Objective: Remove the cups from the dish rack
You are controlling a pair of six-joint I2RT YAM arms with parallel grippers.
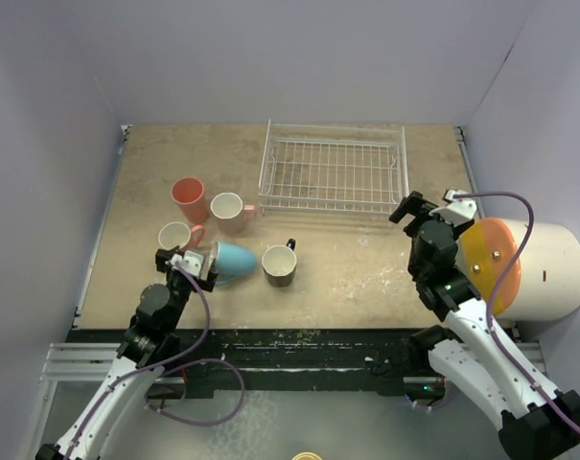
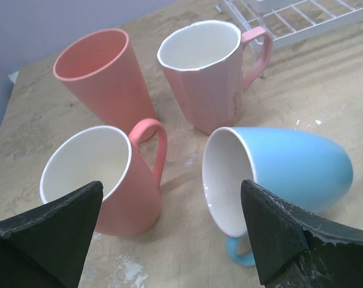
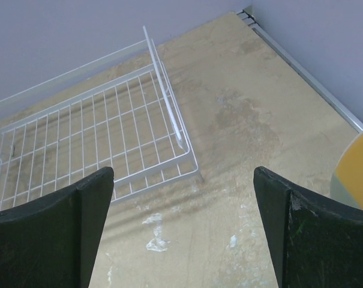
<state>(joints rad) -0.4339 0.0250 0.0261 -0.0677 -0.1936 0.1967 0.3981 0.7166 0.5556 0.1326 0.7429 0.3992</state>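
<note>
Now: dish rack (image 1: 333, 172) bare, ahead of wide-open right gripper (image 3: 182, 171). Cups (image 1: 226, 209) sit before gaping left gripper (image 2: 171, 183), blue cup (image 2: 289, 168) tipped over nearest. Likely rigid, slick, breakable; pinch rim wall.

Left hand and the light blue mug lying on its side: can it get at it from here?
Probably yes: the open left hand faces the rim of the light blue mug with nothing between; the pink mug beside it stands close, leaving one finger little room.
</note>
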